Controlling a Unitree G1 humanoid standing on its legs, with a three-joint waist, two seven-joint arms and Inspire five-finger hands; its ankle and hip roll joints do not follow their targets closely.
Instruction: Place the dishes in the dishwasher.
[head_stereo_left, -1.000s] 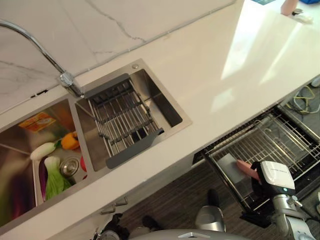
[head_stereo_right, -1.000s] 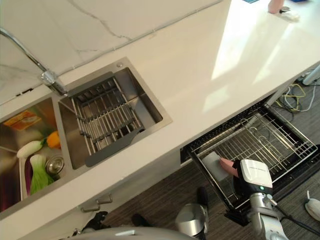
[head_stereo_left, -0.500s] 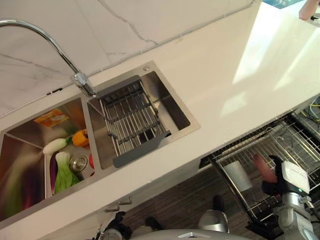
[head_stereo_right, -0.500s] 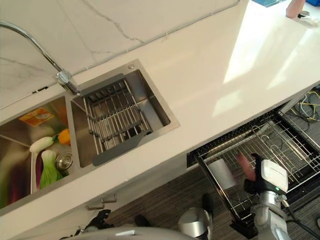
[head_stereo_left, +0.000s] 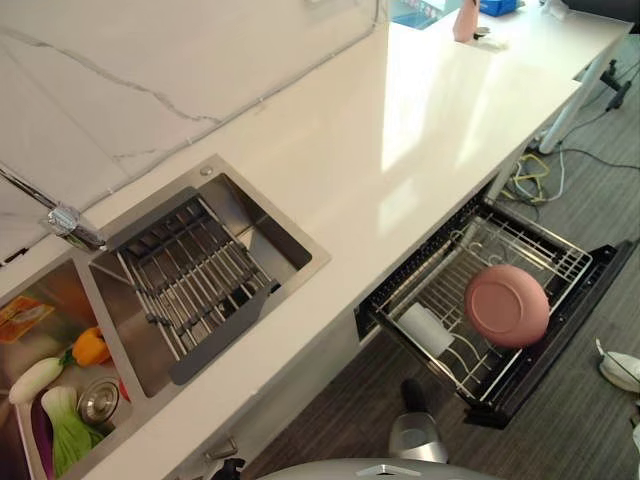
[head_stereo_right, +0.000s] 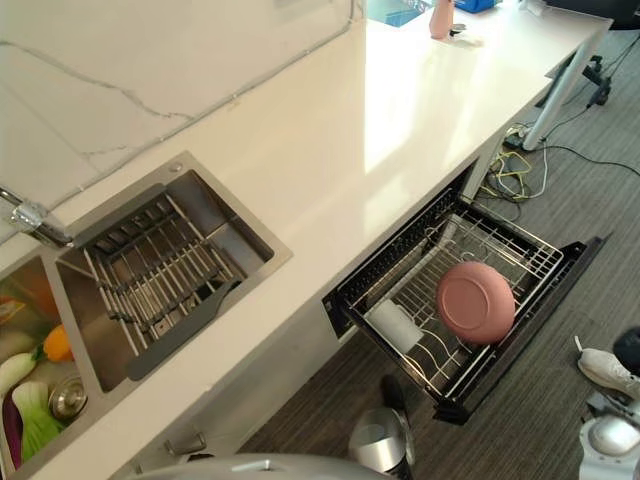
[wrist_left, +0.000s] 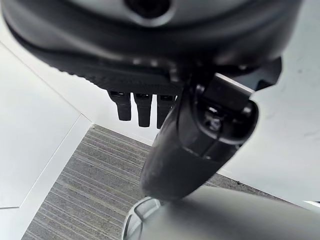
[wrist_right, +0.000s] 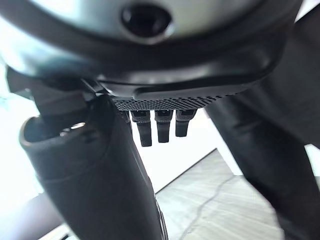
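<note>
One pink plate (head_stereo_left: 506, 305) upright in dishwasher rack (head_stereo_left: 540, 246), white cup (head_stereo_left: 426, 329) beside

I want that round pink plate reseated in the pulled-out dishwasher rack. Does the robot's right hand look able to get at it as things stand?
Probably yes: the round pink plate leans on the open wire dishwasher rack, nothing over it. The right hand, fingers straight and holding nothing, appears free.
</note>
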